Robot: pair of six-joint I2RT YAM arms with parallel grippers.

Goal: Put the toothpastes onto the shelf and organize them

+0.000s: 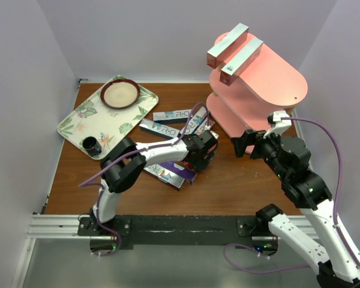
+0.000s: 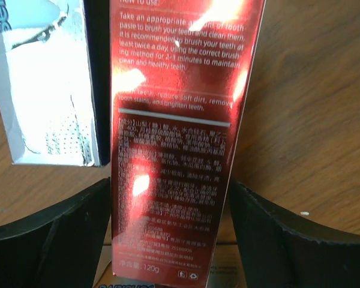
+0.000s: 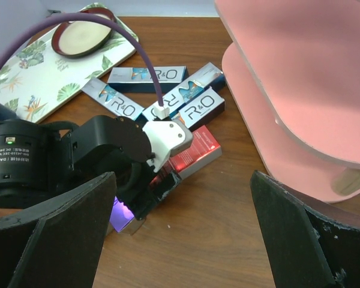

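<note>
Where legible, "R&O" on silver-blue toothpastes (image 3: 198, 110)

Lots of bare table (image 1: 240, 186) at the front between the two arms, with room to pass. In the middle, a messy pile of toothpastes (image 1: 174, 117) in the way, with the left gripper (image 1: 205, 153) down on it. Hardly any room on each side of the red box (image 2: 180, 150) between its fingers (image 2: 48, 234). On the right, the big pink shelf (image 1: 270, 84) blocking the way, just beside the right gripper (image 1: 252, 143) with fingers spread wide. Two boxes (image 1: 234, 51) filling the left end of the top board. Far left, a leafy tray (image 1: 78, 123) with a bowl (image 1: 120, 94) and a dark cup (image 1: 91, 145)
</note>
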